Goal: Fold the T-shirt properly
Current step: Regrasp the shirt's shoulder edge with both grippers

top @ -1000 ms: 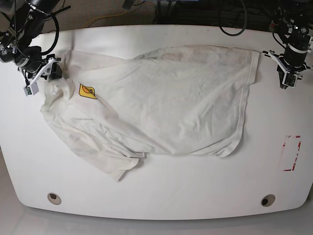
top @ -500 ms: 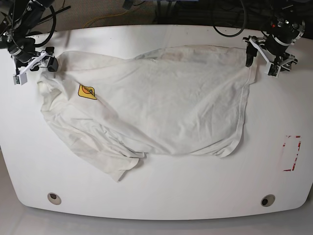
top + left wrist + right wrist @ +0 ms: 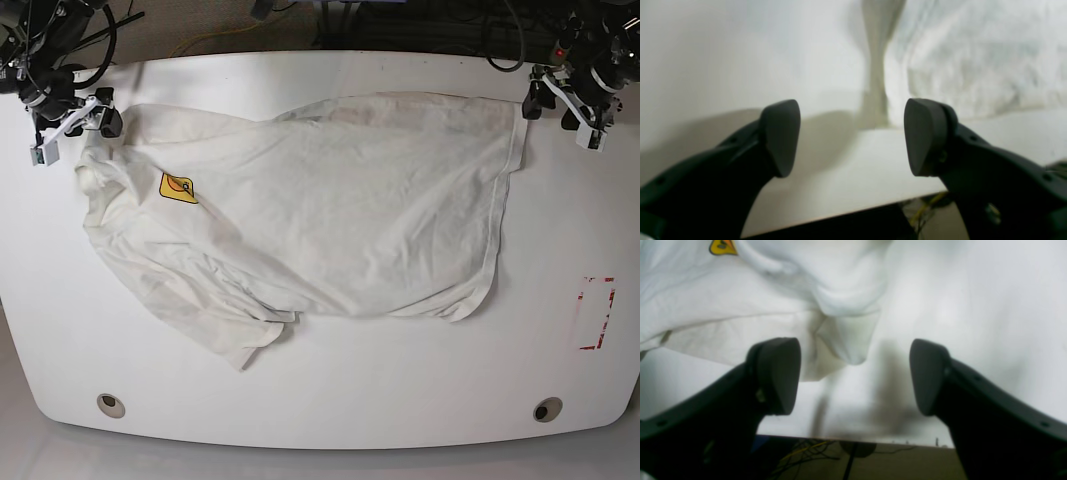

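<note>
The white worktop [image 3: 330,400] is seen filling the base view, rounded at its corners, with a round hole near each of its front corners [image 3: 111,405] and [image 3: 547,409]. Across its far half the T-shirt [image 3: 330,210] is spread, off-white and rumpled, reaching from about 9 o'clock over to 2 o'clock, with a bunched sleeve trailing down toward 7 o'clock. A hemmed edge is seen running down the shirt's 3 o'clock side.

A small yellow-orange patch label [image 3: 179,187] is sewn on the shirt toward 10 o'clock; a dark mark is carried on it, but no lettering can be read. The same label is caught at the top edge of the right wrist view [image 3: 722,247]. No printed wording is shown on the upturned cloth. At 4 o'clock on the worktop a red-and-white rectangular marking [image 3: 595,313] is laid down, well apart from the shirt.

The right end effector [image 3: 68,125] is held at 10 o'clock, just beside the shirt's corner, jaws spread wide with nothing between them; a fold of cloth [image 3: 846,336] is seen beyond the gap, untouched. The left end effector [image 3: 563,105] is poised at 2 o'clock, just off the shirt's far corner, likewise spread wide and empty, bare worktop being seen between its dark pads [image 3: 925,136].
</note>
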Motion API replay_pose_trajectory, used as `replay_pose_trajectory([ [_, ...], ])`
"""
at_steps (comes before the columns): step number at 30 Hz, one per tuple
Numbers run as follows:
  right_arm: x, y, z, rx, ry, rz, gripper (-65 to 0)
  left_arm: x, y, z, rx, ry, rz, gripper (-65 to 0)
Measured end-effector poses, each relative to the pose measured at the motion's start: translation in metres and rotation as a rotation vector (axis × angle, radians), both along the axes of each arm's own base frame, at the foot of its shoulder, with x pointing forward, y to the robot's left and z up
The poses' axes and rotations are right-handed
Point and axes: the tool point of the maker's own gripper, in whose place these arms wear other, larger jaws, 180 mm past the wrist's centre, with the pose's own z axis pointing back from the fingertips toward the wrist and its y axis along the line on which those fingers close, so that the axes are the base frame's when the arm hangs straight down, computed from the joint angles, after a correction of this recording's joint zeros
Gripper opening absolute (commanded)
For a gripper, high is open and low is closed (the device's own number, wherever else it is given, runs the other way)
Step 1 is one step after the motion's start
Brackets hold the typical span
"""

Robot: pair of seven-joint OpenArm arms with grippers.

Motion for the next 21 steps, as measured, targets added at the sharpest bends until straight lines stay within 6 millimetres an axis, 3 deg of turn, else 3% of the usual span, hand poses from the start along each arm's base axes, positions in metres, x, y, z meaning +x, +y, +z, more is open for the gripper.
replay_pose_trajectory([
  [4, 0.0, 0.0, 0.0, 0.0, -0.001, 0.0, -16.0, 0.0, -0.013, -0.007, -0.026, 0.03, -0.05, -19.2],
  [12, -0.007, 0.0, -0.003, 0.0, 0.018, 0.0, -16.0, 0.004, -0.064, -0.017, -0.124, 0.028, -0.161, -20.1],
  [21, -0.018, -0.01, -0.003, -0.007, 0.022, -0.041, -16.0, 0.004, -0.092, -0.022, -0.185, 0.027, -0.201, -41.5],
])
